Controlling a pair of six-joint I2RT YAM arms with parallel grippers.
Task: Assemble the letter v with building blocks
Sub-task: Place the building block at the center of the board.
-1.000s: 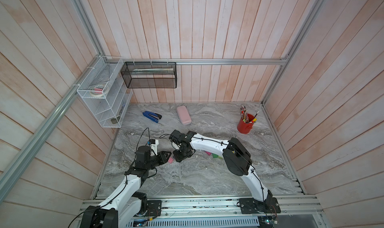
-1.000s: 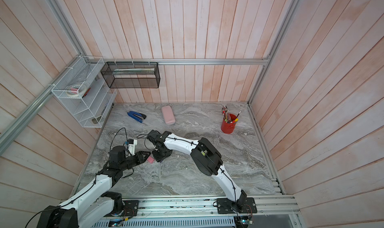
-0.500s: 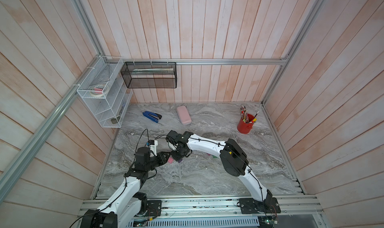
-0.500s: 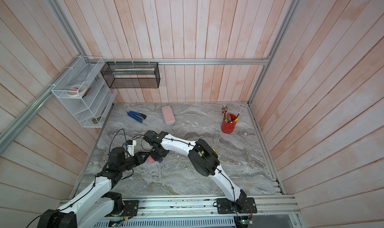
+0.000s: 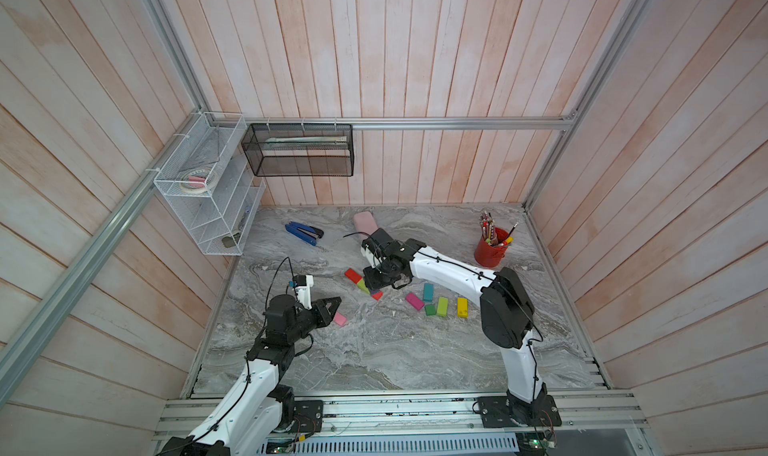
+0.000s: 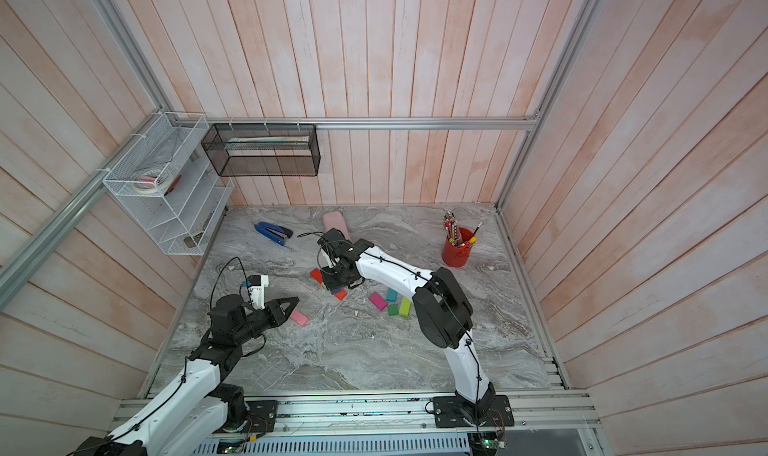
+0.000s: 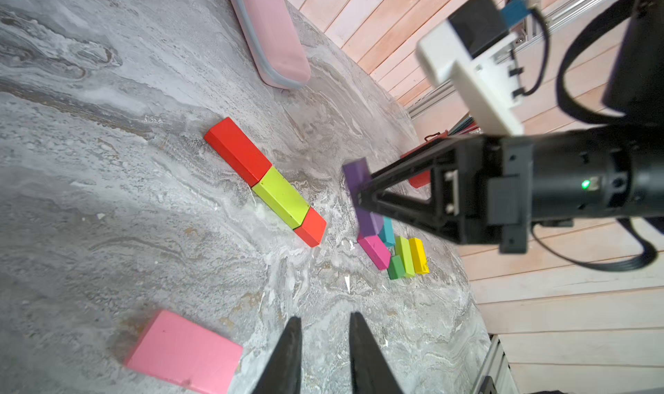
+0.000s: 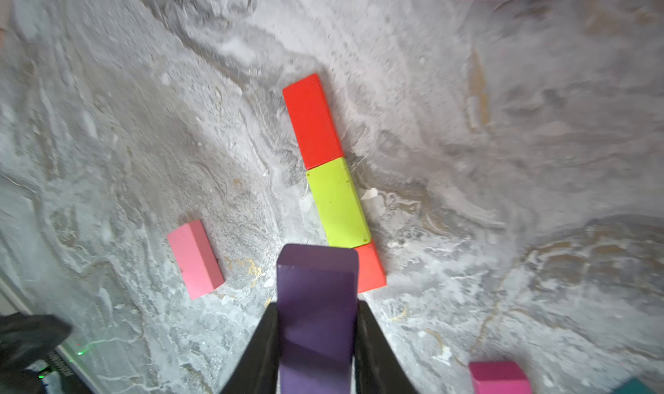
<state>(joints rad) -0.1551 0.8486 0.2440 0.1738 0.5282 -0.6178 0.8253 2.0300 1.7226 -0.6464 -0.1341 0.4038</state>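
The right gripper (image 8: pixel 318 304) has its two black fingers (image 8: pixel 258 345) clamped on the sides of a purple block (image 8: pixel 316 277), which sticks out past the fingertips. The block is held up in the air, clear of the short red block (image 8: pixel 372 270) and not touching it. That short red block ends a straight row lying flat on the marble tabletop (image 5: pixel 374 350). The row runs long red block (image 8: pixel 312 123), lime block (image 8: pixel 337 202), short red block, each touching the next end to end. The left gripper (image 7: pixel 325 324) has its fingers (image 7: pixel 285 360) a narrow gap apart with nothing between them. A pink block (image 7: pixel 183 352) lies flat just beside them, not in their grip and well apart from the row. Farther along the tabletop, on the right arm's side, sits a loose cluster: a magenta block (image 5: pixel 414 301), a teal block (image 5: pixel 428 292), a green cube (image 5: pixel 430 309), a second lime block (image 5: pixel 442 306) and a yellow block (image 5: pixel 462 307). Near the back wall are a pale pink case (image 5: pixel 365 221), a blue stapler (image 5: pixel 303 233) and a red pencil cup (image 5: pixel 490 250).
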